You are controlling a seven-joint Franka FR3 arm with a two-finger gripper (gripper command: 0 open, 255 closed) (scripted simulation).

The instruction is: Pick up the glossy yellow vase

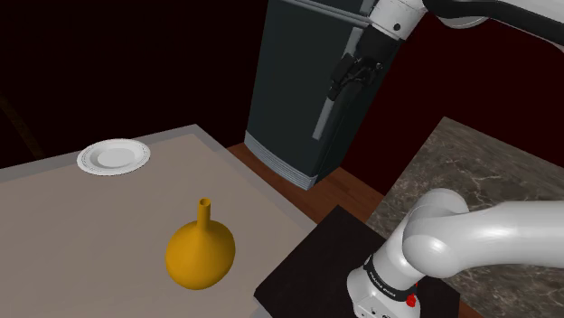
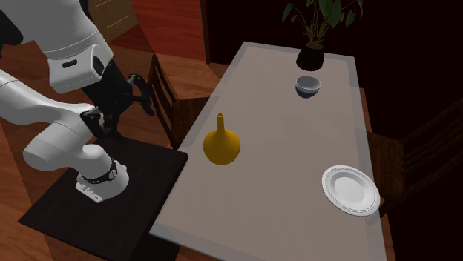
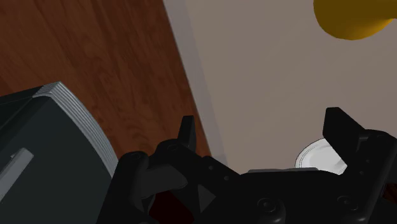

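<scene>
The glossy yellow vase (image 1: 201,253) has a round belly and a thin neck, and it stands upright on the grey table (image 1: 81,235) near the edge on the arm's side. In the second exterior view the vase (image 2: 222,144) is at the table's middle left. My black gripper (image 1: 342,86) hangs high in the air, off the table and well away from the vase. The gripper (image 2: 145,95) is above the wooden floor beside the stand. In the wrist view the gripper (image 3: 264,133) is open with nothing between its fingers, and the vase (image 3: 353,16) lies far beyond them.
A white plate (image 1: 113,156) lies on the table, far from the vase. A blue-grey bowl (image 2: 308,86) and a potted plant (image 2: 312,55) stand at the far end. A dark cabinet (image 1: 303,81) rises behind the gripper. A wooden chair (image 2: 167,96) stands by the table's edge.
</scene>
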